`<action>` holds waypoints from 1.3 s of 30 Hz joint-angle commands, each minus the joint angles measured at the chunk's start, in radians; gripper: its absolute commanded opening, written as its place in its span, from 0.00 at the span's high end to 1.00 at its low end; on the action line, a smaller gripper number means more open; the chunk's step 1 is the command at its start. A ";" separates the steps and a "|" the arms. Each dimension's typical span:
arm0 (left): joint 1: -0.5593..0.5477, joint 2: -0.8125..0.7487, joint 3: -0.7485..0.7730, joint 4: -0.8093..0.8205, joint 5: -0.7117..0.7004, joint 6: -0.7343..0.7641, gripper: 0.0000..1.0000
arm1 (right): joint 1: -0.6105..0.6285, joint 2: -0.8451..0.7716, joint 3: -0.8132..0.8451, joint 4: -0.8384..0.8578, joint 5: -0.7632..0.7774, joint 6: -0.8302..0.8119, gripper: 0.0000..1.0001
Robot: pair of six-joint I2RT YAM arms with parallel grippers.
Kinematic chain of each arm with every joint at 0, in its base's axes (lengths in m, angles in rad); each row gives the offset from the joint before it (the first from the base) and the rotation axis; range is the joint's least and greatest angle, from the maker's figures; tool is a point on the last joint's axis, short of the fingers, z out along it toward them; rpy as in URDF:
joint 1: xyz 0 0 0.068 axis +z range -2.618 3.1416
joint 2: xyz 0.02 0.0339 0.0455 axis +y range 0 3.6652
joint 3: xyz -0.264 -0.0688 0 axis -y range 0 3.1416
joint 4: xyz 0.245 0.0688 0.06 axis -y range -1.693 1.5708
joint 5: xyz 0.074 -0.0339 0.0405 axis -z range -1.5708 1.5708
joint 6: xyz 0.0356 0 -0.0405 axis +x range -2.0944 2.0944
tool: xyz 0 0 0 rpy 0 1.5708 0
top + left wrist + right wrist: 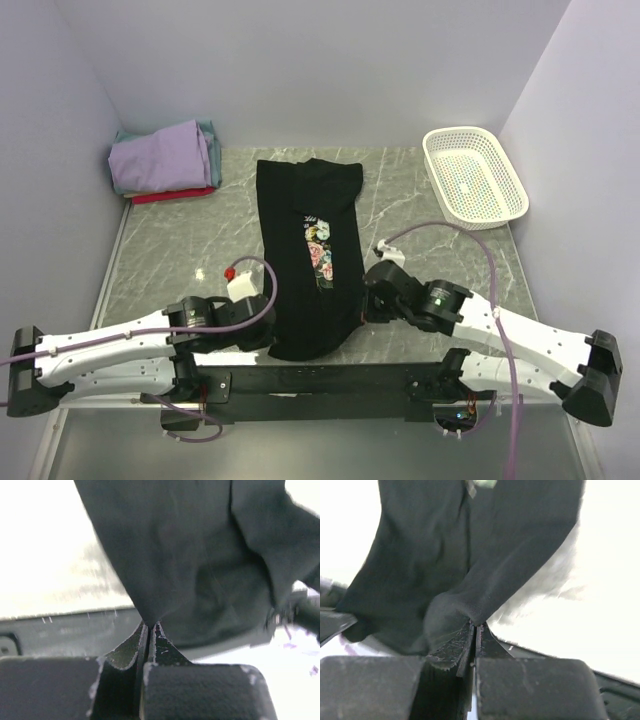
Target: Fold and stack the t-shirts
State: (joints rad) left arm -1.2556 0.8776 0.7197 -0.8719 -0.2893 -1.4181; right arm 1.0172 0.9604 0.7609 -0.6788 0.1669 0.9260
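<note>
Top external view: the black t-shirt [310, 215] lies folded lengthwise mid-table, running from 12 to 6 o'clock. The left gripper [150, 629] pinches its near hem at 7 o'clock, jaws closed on cloth. The right gripper [474, 626] clamps the hem at 5 o'clock. At 10 o'clock the folded shirts [165, 160] sit stacked.

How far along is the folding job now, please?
Done: folded shirts are stacked at the far left, and the black shirt looks folded lengthwise. In hand: left pincer and right pincer pinch its near end. Remaining: cross fold, then stacking.
</note>
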 commanded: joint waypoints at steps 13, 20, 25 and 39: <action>0.527 0.296 0.162 0.280 0.007 0.502 0.99 | -0.370 0.377 0.254 0.165 -0.093 -0.412 1.00; 0.668 0.558 0.280 0.398 0.105 0.602 0.99 | -0.450 0.584 0.377 0.186 -0.164 -0.481 1.00; 0.716 0.664 0.325 0.429 0.147 0.643 0.99 | -0.489 0.696 0.445 0.194 -0.210 -0.507 1.00; 0.811 0.787 0.422 0.459 0.162 0.723 0.99 | -0.562 0.886 0.607 0.174 -0.237 -0.552 1.00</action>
State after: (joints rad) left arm -0.4614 1.6386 1.0870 -0.4568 -0.1322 -0.7410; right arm 0.4747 1.8095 1.3041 -0.5148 -0.0677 0.4015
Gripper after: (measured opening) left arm 0.026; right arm 0.018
